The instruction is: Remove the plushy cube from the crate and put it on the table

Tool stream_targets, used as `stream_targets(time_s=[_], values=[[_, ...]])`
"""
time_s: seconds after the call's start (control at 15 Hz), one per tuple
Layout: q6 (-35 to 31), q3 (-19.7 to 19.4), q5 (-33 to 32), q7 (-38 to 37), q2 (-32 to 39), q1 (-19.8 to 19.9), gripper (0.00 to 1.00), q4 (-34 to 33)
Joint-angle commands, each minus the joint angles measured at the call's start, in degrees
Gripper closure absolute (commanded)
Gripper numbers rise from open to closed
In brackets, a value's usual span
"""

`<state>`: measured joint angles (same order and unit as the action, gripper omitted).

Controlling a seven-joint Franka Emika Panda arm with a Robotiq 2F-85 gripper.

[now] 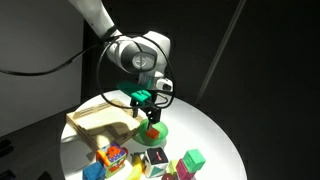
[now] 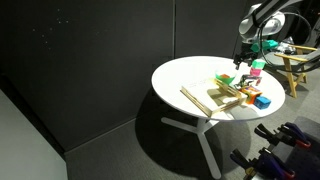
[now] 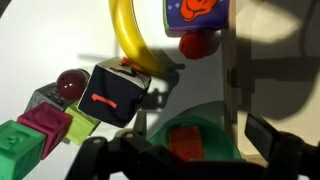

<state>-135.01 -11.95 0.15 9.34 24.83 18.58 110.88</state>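
Note:
The plushy cube [image 3: 112,95], black with a small red mark, sits on the white table [image 3: 90,35] among other toys, outside the crate. It also shows in an exterior view [image 1: 154,160] near the table's front. The tan wooden crate [image 1: 92,122] lies at the left of the table [image 1: 215,130] and looks empty. My gripper [image 3: 185,150] is open and empty, hovering over a round green bowl [image 3: 215,120]. In both exterior views the gripper [image 1: 148,108] [image 2: 246,55] hangs high above the tabletop [image 2: 190,75]. The crate [image 2: 222,95] also shows there.
The green bowl [image 1: 152,129] holds an orange-red piece [image 3: 183,143]. A yellow curved toy [image 3: 125,35], a red ball [image 3: 70,83] and green [image 3: 18,148] and pink [image 3: 42,122] cubes lie beside the plushy cube. More blocks [image 1: 193,160] crowd the table's front.

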Motion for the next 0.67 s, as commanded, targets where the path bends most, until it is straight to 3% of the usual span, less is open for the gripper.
stream_targets(time_s=[0.0, 0.6], values=[[0.98, -0.22, -2.45, 1.54, -6.27, -1.12, 0.00, 5.60], [3.47, 0.09, -7.68, 0.66, -15.62, -5.01, 0.00, 14.79]])
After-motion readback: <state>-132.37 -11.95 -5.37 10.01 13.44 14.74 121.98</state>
